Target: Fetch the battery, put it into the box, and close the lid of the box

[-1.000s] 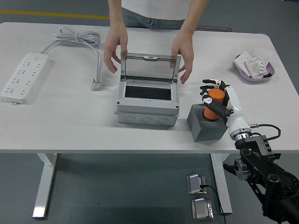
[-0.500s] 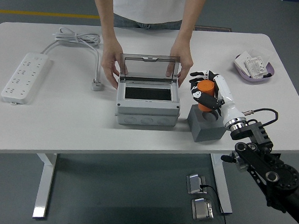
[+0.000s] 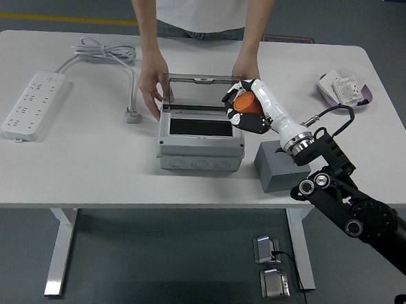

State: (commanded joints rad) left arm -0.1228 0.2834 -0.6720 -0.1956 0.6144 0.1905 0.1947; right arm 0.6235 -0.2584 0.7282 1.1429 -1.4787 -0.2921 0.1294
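The right hand (image 3: pixel 250 107) has its fingers wrapped around the orange cylindrical battery (image 3: pixel 245 101), holding it in the air right over the right edge of the grey plastic box (image 3: pixel 200 141). The box's clear hinged lid (image 3: pixel 196 91) stands open, and a person at the far side has a hand (image 3: pixel 152 87) on its left end. The dark grey foam block (image 3: pixel 279 168) sits empty just right of the box on the white surface (image 3: pixel 85 165). A white power strip (image 3: pixel 32 104) lies far left, a purple tray (image 3: pixel 344 92) far right.

The box (image 3: pixel 200 139) looked matt grey plastic, its lid (image 3: pixel 201 90) clear and glossy; the bench (image 3: pixel 85 165) was smooth white.
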